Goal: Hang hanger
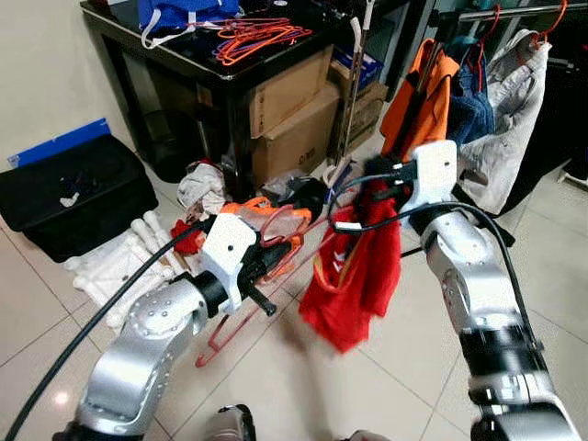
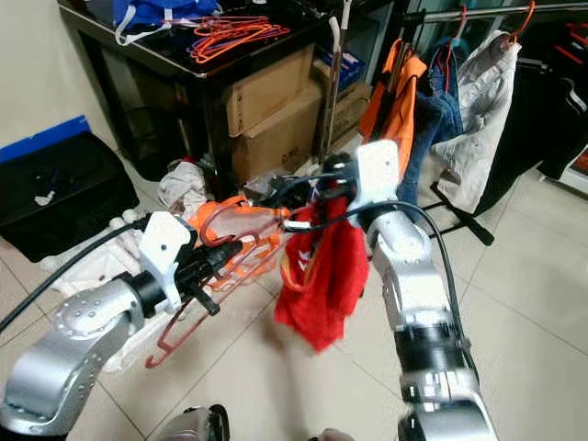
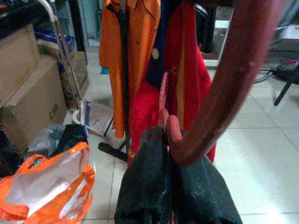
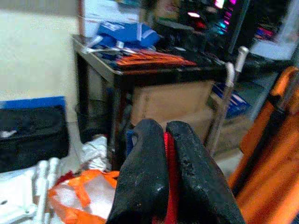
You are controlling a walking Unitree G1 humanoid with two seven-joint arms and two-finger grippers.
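Now | your left gripper (image 1: 260,276) pinches the red hanger (image 1: 241,314), hook forward for the rail (image 1: 514,11) | right gripper (image 4: 164,154) clamps the red garment (image 1: 354,276), keeping it draped while carried.

The red garment (image 1: 354,266) hides only one end of its hanger, and the clothes rail (image 1: 514,11) is cut off.

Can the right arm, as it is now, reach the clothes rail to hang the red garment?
Probably not yet. The right gripper is shut on the red garment, low, and short of the clothes rail. Hung clothes crowd the rail, and the left gripper grips the hanger.
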